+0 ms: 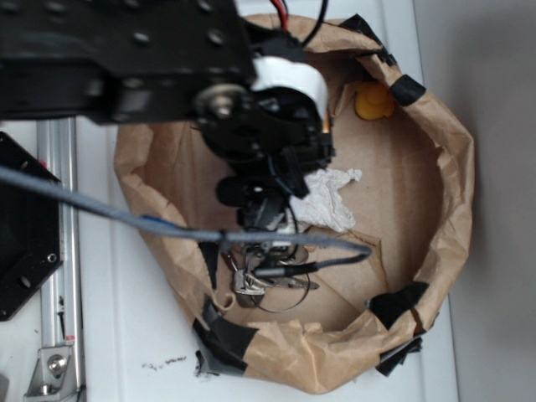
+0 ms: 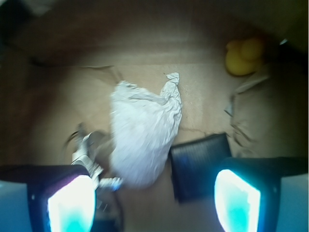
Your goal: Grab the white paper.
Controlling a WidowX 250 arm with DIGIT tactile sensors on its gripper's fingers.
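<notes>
White paper [image 2: 145, 137] lies ahead of spread claw [image 2: 154, 200] fingers, wallet [image 2: 200, 164] just beside

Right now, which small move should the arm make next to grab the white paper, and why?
Probably move the end effector forward over the paper, then lower it. In the wrist view its fingers are apart and the white paper lies ahead of them. The black wallet touches the paper's right edge, so a slight shift left may avoid pinching it.
</notes>
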